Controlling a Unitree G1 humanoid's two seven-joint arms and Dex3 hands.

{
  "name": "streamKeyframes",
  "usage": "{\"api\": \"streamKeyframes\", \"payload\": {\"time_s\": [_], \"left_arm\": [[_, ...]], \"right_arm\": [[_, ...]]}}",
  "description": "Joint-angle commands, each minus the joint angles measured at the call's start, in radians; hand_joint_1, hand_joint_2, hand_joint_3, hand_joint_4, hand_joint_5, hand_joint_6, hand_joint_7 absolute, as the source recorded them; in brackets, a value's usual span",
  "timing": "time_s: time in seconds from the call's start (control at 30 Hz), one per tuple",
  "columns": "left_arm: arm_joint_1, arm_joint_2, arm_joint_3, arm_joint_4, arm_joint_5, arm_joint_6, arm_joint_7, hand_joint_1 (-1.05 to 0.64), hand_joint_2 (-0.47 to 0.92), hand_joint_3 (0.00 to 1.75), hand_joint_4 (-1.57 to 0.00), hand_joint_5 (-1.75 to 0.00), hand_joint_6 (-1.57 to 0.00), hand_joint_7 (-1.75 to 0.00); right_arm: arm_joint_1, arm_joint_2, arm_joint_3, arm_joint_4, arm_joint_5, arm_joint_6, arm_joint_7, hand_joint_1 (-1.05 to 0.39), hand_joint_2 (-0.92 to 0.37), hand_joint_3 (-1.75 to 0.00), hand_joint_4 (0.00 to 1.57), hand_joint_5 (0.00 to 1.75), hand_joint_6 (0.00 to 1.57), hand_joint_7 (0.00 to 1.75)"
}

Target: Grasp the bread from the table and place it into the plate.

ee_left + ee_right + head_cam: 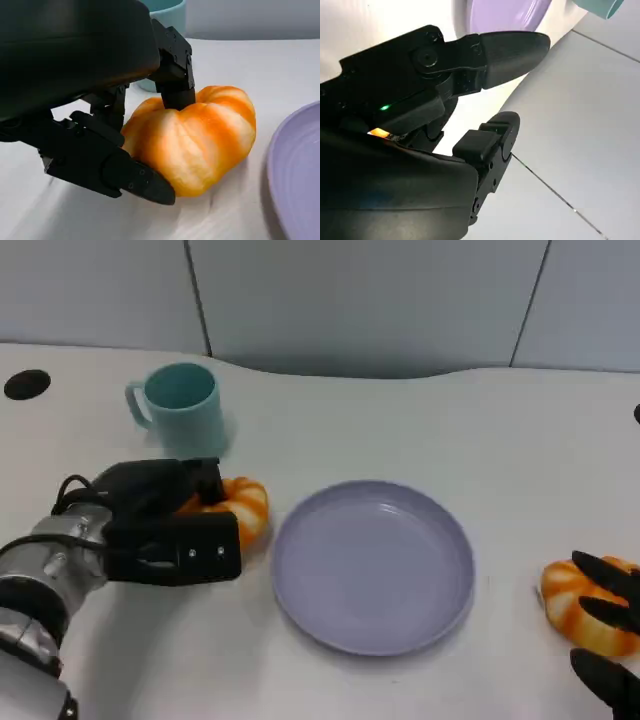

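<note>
An orange-and-white striped bread [246, 506] lies on the white table just left of the empty purple plate [372, 565]. My left hand [165, 525] is closed around it from the left. In the left wrist view a finger [175, 80] presses on the top of the bread [200, 135] and the thumb [115, 170] touches its lower side; the bread still rests on the table. A second striped bread [575, 598] lies right of the plate. My right hand [610, 625] hovers at it with its fingers [500, 47] spread and nothing between them.
A teal mug [183, 405] stands behind my left hand, close to the bread. A black round hole [27, 384] marks the table's far left. The plate's edge [300, 175] is a short way from the gripped bread. A grey wall runs behind the table.
</note>
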State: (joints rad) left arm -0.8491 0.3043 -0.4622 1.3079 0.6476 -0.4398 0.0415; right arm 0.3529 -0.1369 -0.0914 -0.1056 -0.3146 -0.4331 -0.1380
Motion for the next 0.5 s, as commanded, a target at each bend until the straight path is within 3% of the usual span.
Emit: {"api": "streamKeyframes", "payload": {"time_s": [0.03,0.23,0.5], "left_arm": [[0.011,0.024,0.025,-0.003,-0.038,-0.023,-0.030,-0.15,0.90,0.15,-0.72,-1.75,-0.56,-1.75],[0.022,0.102,0.104,-0.076,-0.123,-0.216,-0.029,-0.18,0.87,0.12,-0.73,-1.75,-0.54,-1.75],[0.023,0.149,0.149,-0.184,-0.210,-0.458,-0.121,-0.15,0.88,0.10,-0.75,-1.75,-0.53,-1.75]], "right_arm": [[-0.005,-0.001,-0.004,-0.005,0.000,0.001,-0.012,-0.34,-0.92,-0.34,0.86,0.01,0.66,0.00],[-0.012,0.002,-0.002,0.006,0.003,-0.005,-0.015,-0.34,-0.92,-0.33,0.88,0.02,0.67,0.01],[-0.024,0.003,0.002,0.021,-0.006,-0.008,-0.022,-0.35,-0.92,-0.32,0.89,0.02,0.68,0.01]]}}
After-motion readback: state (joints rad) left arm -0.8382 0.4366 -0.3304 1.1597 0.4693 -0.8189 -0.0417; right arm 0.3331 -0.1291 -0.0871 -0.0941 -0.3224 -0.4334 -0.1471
